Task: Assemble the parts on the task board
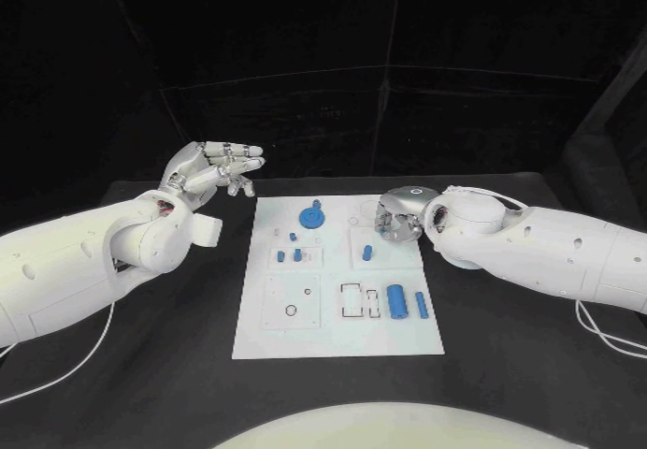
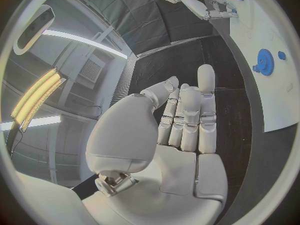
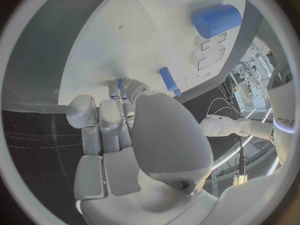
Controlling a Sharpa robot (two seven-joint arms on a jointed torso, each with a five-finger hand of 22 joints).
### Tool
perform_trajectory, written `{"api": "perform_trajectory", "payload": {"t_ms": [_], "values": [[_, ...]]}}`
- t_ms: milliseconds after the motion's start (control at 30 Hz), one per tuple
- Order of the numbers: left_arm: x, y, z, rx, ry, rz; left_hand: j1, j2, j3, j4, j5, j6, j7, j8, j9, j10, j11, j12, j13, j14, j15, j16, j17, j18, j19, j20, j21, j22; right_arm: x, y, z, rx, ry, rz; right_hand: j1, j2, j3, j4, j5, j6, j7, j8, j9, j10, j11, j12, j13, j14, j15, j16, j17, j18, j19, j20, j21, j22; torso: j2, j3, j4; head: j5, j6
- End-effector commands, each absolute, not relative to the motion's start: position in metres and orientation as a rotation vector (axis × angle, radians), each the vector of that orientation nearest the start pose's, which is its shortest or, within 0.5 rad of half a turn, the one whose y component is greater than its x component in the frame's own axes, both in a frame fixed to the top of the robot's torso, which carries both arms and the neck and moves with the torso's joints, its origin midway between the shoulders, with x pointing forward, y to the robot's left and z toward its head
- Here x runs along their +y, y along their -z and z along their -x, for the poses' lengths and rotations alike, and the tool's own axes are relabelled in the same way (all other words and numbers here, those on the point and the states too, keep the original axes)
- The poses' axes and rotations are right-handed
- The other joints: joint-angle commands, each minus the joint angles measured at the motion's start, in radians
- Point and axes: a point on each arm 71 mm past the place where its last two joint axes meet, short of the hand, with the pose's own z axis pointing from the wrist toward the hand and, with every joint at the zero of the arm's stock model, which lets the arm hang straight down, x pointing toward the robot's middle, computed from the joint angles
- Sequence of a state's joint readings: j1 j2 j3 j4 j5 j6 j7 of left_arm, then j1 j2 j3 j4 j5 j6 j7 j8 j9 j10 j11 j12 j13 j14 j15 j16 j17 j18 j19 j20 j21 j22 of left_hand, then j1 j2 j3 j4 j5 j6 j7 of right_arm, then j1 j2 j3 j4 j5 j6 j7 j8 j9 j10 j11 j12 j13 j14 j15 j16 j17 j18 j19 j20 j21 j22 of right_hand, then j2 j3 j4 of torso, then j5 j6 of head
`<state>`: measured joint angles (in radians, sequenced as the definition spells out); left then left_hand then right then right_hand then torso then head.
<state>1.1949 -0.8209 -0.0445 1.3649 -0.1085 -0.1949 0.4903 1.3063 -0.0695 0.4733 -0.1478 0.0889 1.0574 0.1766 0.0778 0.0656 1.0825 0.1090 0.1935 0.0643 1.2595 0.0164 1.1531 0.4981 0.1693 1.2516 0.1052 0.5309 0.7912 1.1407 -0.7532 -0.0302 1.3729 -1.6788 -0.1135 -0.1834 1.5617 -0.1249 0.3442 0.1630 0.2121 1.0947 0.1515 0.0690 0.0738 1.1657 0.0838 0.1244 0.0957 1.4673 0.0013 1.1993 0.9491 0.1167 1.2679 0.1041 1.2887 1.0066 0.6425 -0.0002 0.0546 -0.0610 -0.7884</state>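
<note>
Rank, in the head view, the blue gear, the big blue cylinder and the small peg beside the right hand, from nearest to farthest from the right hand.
1. Small peg, just below the right hand, on the task board.
2. Blue gear, at the board's far end, toward the left arm.
3. Big blue cylinder, nearer the robot's body.

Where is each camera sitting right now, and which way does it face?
Head view: on the head, looking down at the task board; both arms enter.
Left wrist view: behind the left hand, raised beside the board; blue gear shows.
Right wrist view: behind the right hand, fingers down on the board.
Shared: gear, board.
</note>
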Motion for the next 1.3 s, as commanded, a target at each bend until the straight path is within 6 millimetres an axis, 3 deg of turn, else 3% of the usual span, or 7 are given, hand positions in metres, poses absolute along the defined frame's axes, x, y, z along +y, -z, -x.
{"api": "perform_trajectory", "payload": {"t_ms": [33, 300, 533, 833, 1067, 1300], "values": [[0.239, 0.182, -0.513, 1.372, 1.57, 0.952, -0.005, 0.002, -0.004, -0.001, 0.005, -0.006, 0.002, -0.005, 0.0, -0.008, 0.0, -0.005, 0.0, -0.006, -0.001, -0.005, -0.001, 0.012, -0.006, 0.003, -0.007, -0.002, -0.201, 0.24, -0.497, 1.852, -0.37, 0.346, 0.003, 0.012, 0.024, -0.012, -0.022, 0.018, -0.003, 0.009, 0.003, 0.022, -0.005, 0.001, -0.001, 0.014, -0.009, 0.019, 0.022, -0.006, 0.016, -0.003, 0.012, 0.014, 0.0, 0.0, 0.0, -0.001, 0.002], [0.241, 0.183, -0.514, 1.372, 1.565, 0.954, -0.004, 0.003, -0.004, -0.002, 0.005, -0.006, 0.002, -0.004, 0.0, -0.011, 0.001, -0.005, 0.0, -0.007, -0.001, -0.006, -0.002, 0.012, -0.007, 0.003, -0.008, -0.003, -0.2, 0.233, -0.497, 1.741, -0.394, 0.311, 0.002, 0.028, 0.093, -0.06, -0.041, 0.053, -0.01, 0.016, 0.008, 0.065, -0.015, 0.001, -0.006, 0.028, -0.017, 0.07, 0.092, -0.018, 0.052, -0.012, 0.048, 0.077, 0.0, 0.0003, 0.0003, -0.003, 0.001], [0.243, 0.183, -0.515, 1.367, 1.566, 0.951, -0.008, -0.003, -0.014, -0.004, 0.004, -0.031, 0.011, -0.012, -0.001, -0.032, 0.008, -0.005, 0.0, -0.011, 0.004, -0.01, -0.01, 0.011, -0.006, 0.007, -0.014, -0.009, -0.2, 0.223, -0.491, 1.645, -0.44, 0.278, -0.032, 0.014, 0.138, -0.093, -0.03, 0.063, -0.011, 0.011, 0.008, 0.082, -0.017, -0.01, -0.011, 0.03, -0.017, 0.091, 0.118, -0.023, 0.066, -0.014, 0.065, 0.103, 0.0, -0.0004, -0.0039, -0.006, -0.003], [0.246, 0.183, -0.516, 1.365, 1.57, 0.948, -0.015, -0.007, -0.025, -0.002, 0.003, -0.037, 0.012, -0.01, 0.0, -0.041, 0.011, -0.001, 0.001, -0.013, 0.007, -0.01, -0.012, 0.011, -0.006, 0.01, -0.019, -0.013, -0.204, 0.211, -0.481, 1.555, -0.492, 0.233, -0.052, 0.0, 0.163, -0.12, -0.017, 0.063, -0.009, 0.005, 0.006, 0.083, -0.015, -0.02, -0.014, 0.027, -0.016, 0.096, 0.12, -0.024, 0.067, -0.014, 0.07, 0.108, 0.0, -0.0005, 0.0002, -0.013, -0.006], [0.248, 0.183, -0.516, 1.363, 1.567, 0.949, -0.016, -0.008, -0.027, -0.002, 0.003, -0.038, 0.013, -0.01, 0.0, -0.043, 0.011, -0.001, 0.001, -0.013, 0.007, -0.011, -0.013, 0.011, -0.006, 0.01, -0.019, -0.013, -0.2, 0.202, -0.467, 1.52, -0.554, 0.222, -0.059, -0.005, 0.175, -0.134, -0.008, 0.064, -0.009, 0.003, 0.005, 0.085, -0.014, -0.024, -0.016, 0.026, -0.016, 0.097, 0.12, -0.024, 0.068, -0.013, 0.072, 0.111, 0.0, -0.0008, 0.0014, -0.009, -0.006], [0.245, 0.183, -0.517, 1.366, 1.571, 0.948, -0.016, -0.008, -0.027, -0.002, 0.003, -0.038, 0.013, -0.01, 0.0, -0.043, 0.011, -0.001, 0.001, -0.013, 0.007, -0.011, -0.013, 0.011, -0.006, 0.01, -0.019, -0.013, -0.171, 0.191, -0.447, 1.497, -0.683, 0.238, -0.066, -0.009, 0.18, -0.14, -0.004, 0.064, -0.008, 0.002, 0.005, 0.084, -0.013, -0.027, -0.016, 0.026, -0.015, 0.099, 0.123, -0.024, 0.068, -0.013, 0.074, 0.113, -0.001, -0.0016, 0.0056, 0.007, -0.002]]}}
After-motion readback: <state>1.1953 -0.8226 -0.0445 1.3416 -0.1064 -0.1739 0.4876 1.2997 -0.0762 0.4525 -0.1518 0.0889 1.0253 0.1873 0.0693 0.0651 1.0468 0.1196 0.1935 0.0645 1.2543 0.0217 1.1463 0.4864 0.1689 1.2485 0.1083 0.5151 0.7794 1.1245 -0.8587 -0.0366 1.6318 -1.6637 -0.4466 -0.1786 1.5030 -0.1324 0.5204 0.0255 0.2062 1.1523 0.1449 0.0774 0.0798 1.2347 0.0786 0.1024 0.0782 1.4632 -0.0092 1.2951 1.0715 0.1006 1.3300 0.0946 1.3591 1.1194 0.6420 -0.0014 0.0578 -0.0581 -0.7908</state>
